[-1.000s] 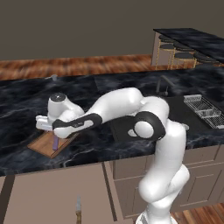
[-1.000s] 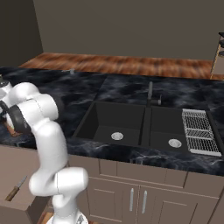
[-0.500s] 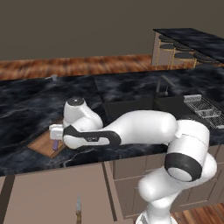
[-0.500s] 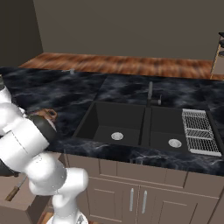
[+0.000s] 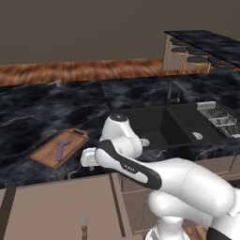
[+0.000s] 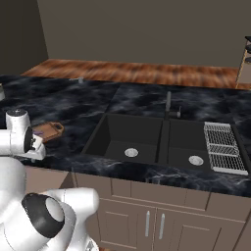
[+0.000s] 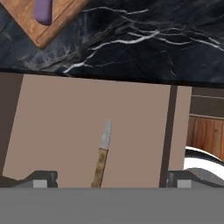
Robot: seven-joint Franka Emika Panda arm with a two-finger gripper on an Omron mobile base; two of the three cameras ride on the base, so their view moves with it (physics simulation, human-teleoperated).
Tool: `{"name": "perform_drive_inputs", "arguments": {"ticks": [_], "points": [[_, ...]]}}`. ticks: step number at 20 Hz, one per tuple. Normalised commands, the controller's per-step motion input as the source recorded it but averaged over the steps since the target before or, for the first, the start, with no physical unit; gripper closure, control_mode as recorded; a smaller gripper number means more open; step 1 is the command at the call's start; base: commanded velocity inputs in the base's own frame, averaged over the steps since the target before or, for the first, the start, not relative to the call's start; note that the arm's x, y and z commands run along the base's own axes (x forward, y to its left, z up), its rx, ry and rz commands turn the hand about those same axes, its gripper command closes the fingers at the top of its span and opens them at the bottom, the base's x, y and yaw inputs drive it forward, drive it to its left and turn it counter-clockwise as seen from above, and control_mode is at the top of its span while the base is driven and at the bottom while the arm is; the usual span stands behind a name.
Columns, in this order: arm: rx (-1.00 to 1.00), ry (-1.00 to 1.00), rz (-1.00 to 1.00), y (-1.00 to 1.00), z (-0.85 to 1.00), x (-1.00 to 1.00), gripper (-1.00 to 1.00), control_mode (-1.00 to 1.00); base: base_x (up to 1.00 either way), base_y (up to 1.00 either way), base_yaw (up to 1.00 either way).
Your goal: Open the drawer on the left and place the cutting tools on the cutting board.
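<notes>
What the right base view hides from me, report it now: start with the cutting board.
Observer: The purple peeler lies on the cutting board.
Operator: Now find the knife.
Observer: The knife lies flat in the open drawer, blade pointing toward the counter.
Operator: Give me the claw.
Observer: The claw is open above the drawer; in the hand view its tips stand wide apart, either side of the knife handle.

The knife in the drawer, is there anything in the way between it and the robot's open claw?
No, nothing visible blocks it. The knife lies alone on the bare floor of the open drawer, and the open gripper looks straight down at it. The peeler already lies on the cutting board, up on the counter.
</notes>
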Motion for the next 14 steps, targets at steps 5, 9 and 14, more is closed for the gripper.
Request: {"name": "perform_drive_inputs", "arguments": {"ticks": [5, 9, 14], "points": [[-0.03, 0.12, 0.04, 0.06, 0.02, -0.23, -1.00, -1.00, 0.00, 0.00, 0.00], [-0.03, 0.03, 0.00, 0.19, -0.08, -0.11, -1.00, -1.00, 0.00, 0.00, 0.00], [-0.09, 0.04, 0.00, 0.09, -0.35, -0.56, -1.00, -1.00, 0.00, 0.00, 0.00]]}}
